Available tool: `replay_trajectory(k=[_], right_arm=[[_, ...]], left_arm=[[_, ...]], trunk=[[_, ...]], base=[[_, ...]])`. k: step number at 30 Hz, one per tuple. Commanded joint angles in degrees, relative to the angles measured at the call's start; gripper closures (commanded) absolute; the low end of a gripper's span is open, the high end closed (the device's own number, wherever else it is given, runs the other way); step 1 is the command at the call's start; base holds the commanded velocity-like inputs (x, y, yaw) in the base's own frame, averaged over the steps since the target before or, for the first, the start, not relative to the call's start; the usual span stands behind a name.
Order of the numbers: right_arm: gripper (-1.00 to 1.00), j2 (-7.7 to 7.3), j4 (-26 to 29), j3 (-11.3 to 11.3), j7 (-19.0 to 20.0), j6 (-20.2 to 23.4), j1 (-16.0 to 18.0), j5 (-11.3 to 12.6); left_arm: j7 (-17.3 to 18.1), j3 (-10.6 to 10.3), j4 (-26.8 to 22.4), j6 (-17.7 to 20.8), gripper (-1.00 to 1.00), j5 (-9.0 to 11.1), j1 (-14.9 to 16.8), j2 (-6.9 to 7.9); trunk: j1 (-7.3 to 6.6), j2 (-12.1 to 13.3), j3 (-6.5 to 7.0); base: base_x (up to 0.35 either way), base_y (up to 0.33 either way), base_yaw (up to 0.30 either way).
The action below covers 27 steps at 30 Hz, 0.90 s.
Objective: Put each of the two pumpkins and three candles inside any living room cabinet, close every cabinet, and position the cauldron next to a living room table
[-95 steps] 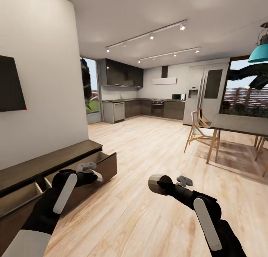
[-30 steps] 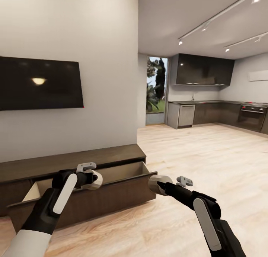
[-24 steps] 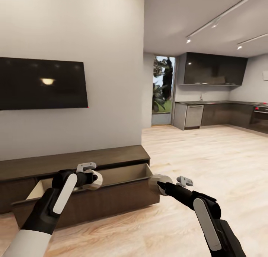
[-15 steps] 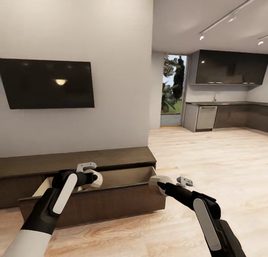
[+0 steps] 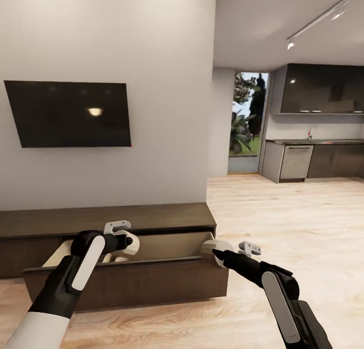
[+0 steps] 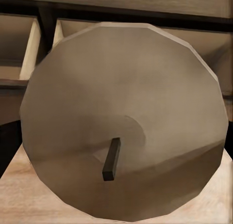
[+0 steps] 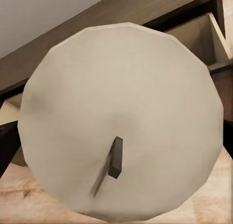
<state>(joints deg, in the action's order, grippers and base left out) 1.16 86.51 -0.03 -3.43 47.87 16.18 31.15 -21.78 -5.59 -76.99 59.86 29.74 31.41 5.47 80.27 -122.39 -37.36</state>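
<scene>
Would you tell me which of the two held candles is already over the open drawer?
The candle in the left gripper: it sits in front of the pale interior of the cabinet's open drawer. The right gripper's candle is at the drawer's right end corner, not clearly over it.

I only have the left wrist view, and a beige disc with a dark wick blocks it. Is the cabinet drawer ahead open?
Observer: Yes. In the head view the cabinet has its long drawer pulled out.
Operator: Is my right pincer carrying anything?
Observer: A second candle, wick end facing its wrist camera.
Operator: Where is that candle relative to the drawer?
Observer: At the drawer's right end, in the right pincer.
</scene>
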Motion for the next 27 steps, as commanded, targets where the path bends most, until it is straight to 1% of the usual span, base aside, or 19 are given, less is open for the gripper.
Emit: replay_trajectory(k=[1, 8, 19, 21, 23, 24, 27], right_arm=[[1.00, 0.00, 0.06, 0.06, -0.39, 0.17, -0.02, 0.69], [1.00, 0.11, 0.06, 0.21, -0.41, 0.36, -0.28, 0.91], [1.00, 0.47, 0.11, 0.35, -0.76, 0.18, -0.28, 0.69], [1.00, 0.52, 0.09, 0.45, -1.65, 0.34, -0.28, 0.68], [1.00, 0.53, 0.06, 0.53, -3.98, 0.57, -0.28, 0.67], [1.00, 0.59, -0.10, 0.54, -6.42, 0.66, -0.24, 0.68], [1.00, 0.73, -0.45, 1.24, -11.08, 1.12, 0.36, 0.78]], left_arm=[[-0.57, -0.10, -0.06, 0.14, 1.00, 0.50, 0.05, 0.05], [-0.55, -0.04, -0.02, 0.14, 1.00, 0.50, 0.05, 0.04], [-0.55, -0.03, 0.29, 0.14, 1.00, 0.62, 0.12, 0.06], [-0.58, -0.03, 0.53, 0.14, 1.00, 0.65, 0.16, 0.06], [-0.60, -0.03, 0.75, 0.14, 1.00, 0.68, 0.20, 0.06], [-0.62, -0.03, 1.06, 0.14, 1.00, 0.71, 0.21, 0.03], [-0.62, -0.03, 1.59, 0.14, 1.00, 0.73, 0.26, 0.02]], trunk=[[0.01, -0.04, -0.06], [0.01, -0.04, -0.06], [0.01, -0.04, -0.06], [0.01, -0.04, -0.06], [0.01, -0.04, -0.06], [0.01, -0.04, -0.06], [0.01, -0.04, -0.06]], base=[[0.157, -0.208, 0.008], [0.144, -0.140, 0.002], [0.155, -0.018, 0.000], [0.222, -0.001, 0.000], [0.230, -0.001, 0.000], [0.217, 0.000, 0.000], [0.162, 0.000, 0.000]])
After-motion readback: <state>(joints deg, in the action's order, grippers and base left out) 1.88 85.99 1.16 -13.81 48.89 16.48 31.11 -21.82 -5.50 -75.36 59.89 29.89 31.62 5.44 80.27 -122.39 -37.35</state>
